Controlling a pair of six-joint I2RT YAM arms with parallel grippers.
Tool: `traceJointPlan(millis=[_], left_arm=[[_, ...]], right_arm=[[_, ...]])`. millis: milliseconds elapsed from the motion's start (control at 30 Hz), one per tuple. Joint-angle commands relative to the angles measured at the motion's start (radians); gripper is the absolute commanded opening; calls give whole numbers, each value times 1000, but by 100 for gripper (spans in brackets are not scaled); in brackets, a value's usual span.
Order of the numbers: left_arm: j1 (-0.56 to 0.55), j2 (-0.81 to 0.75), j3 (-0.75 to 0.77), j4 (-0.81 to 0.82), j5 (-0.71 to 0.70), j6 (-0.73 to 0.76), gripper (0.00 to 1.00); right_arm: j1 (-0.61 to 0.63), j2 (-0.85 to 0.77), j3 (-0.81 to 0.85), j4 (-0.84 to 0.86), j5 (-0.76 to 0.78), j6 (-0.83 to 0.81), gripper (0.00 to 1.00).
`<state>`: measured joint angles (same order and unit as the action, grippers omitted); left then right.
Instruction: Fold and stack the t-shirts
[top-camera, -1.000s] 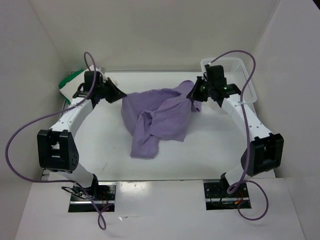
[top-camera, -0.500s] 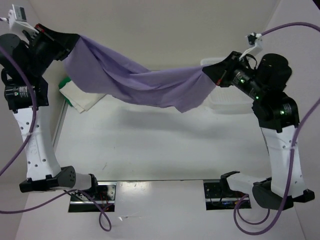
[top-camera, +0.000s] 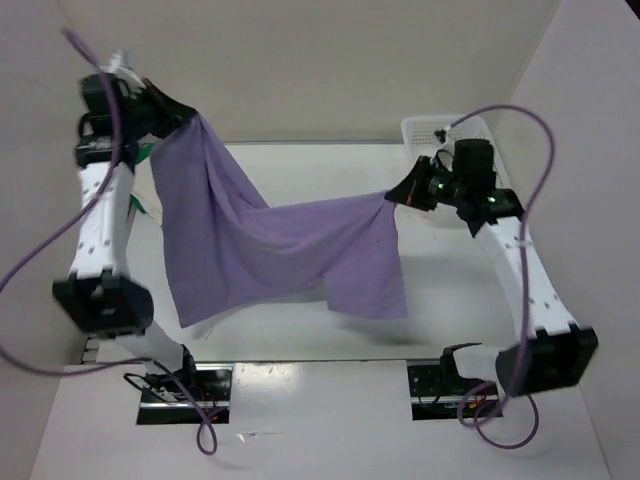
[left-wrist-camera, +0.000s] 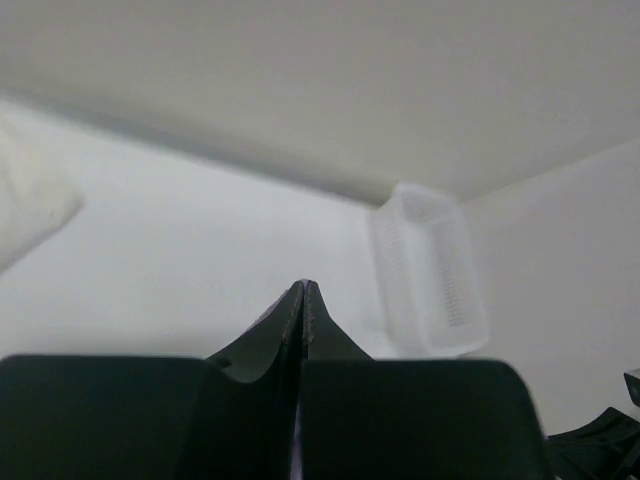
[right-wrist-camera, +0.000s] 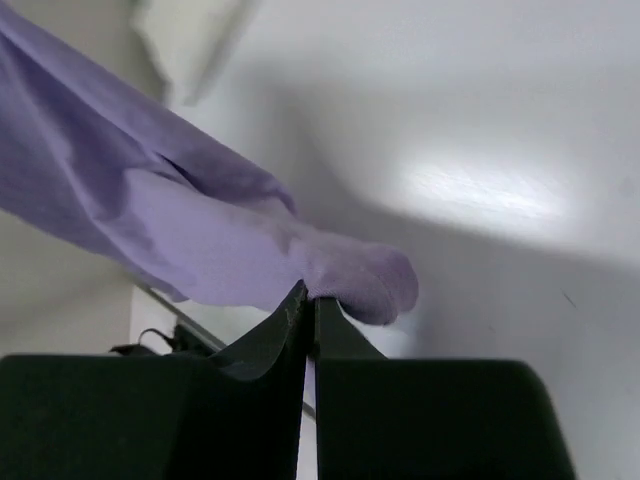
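The lavender t-shirt (top-camera: 280, 250) hangs spread in the air between both arms, its lower edge sagging toward the table (top-camera: 440, 300). My left gripper (top-camera: 188, 115) is raised high at the back left and shut on one top corner; in the left wrist view its jaws (left-wrist-camera: 303, 290) are pressed together with a sliver of purple between them. My right gripper (top-camera: 393, 194) is lower, at the right, shut on the other corner, and the cloth (right-wrist-camera: 200, 230) bunches over its tips (right-wrist-camera: 310, 296). A bit of the green t-shirt (top-camera: 146, 152) shows behind the left arm. The cream-white one is mostly hidden.
A white mesh basket (top-camera: 470, 130) stands at the back right corner, just behind the right gripper, and it is also in the left wrist view (left-wrist-camera: 430, 270). White walls enclose the table on three sides.
The purple shirt was crumpled on the table a second ago. Both grippers lifted it by its far corners and stretched it; the right gripper has since come down, and the shirt hangs open.
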<state>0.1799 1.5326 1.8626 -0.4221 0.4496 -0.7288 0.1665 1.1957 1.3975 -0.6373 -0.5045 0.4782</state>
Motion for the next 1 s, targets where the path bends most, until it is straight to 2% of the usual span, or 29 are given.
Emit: traceJointPlan(millis=[0, 67, 167, 200, 233, 300, 333, 367, 467, 500, 533, 567, 600, 667, 700, 733, 800, 833, 867, 900, 967], left_arm=[[-62, 268, -76, -4, -31, 75, 0], [-101, 428, -39, -4, -61, 94, 0], [-144, 630, 137, -29, -75, 94, 0], [-154, 676, 277, -58, -75, 94, 0], [-163, 764, 358, -79, -75, 94, 0], [-177, 839, 520, -144, -75, 94, 0], [-177, 875, 625, -144, -66, 80, 2], [-177, 865, 615, -127, -57, 71, 14], [-177, 778, 499, -81, -96, 89, 45], [-177, 750, 459, -81, -113, 118, 69], [-177, 686, 413, -69, -127, 133, 85], [-177, 651, 362, -69, -137, 144, 94], [-177, 612, 239, -51, -146, 144, 100], [-152, 480, 89, -17, -146, 144, 100], [-143, 390, 16, 17, -122, 134, 100], [-134, 345, -120, 17, -121, 134, 100], [-134, 219, -247, 28, -109, 134, 100], [-134, 177, -310, 28, -100, 134, 100], [-134, 135, -435, 17, -91, 125, 100], [-134, 56, -503, 17, -77, 115, 96], [-134, -26, -638, 7, -51, 74, 70]], right_arm=[[-88, 131, -181, 120, -14, 25, 5], [-123, 206, -196, 171, 7, 51, 3], [-133, 373, -140, 183, 61, 65, 2], [-133, 396, -121, 183, 82, 65, 2], [-133, 415, -102, 183, 98, 65, 2], [-133, 461, -37, 183, 110, 56, 2], [-133, 473, -20, 174, 125, 56, 2], [-133, 485, 19, 174, 138, 56, 5], [-133, 524, 66, 165, 168, 68, 9], [-133, 533, 75, 165, 169, 77, 10], [-133, 533, 86, 165, 185, 77, 12], [-133, 533, 86, 165, 213, 88, 15], [-133, 533, 86, 165, 231, 97, 20], [-133, 519, 86, 165, 260, 97, 25], [-133, 509, 86, 154, 274, 106, 38], [-133, 495, 72, 154, 274, 106, 43], [-133, 473, 48, 154, 284, 118, 55], [-133, 463, 13, 154, 265, 128, 57], [-133, 441, -9, 163, 253, 128, 59], [-133, 429, -31, 172, 233, 138, 59], [-124, 388, -97, 172, 233, 138, 59]])
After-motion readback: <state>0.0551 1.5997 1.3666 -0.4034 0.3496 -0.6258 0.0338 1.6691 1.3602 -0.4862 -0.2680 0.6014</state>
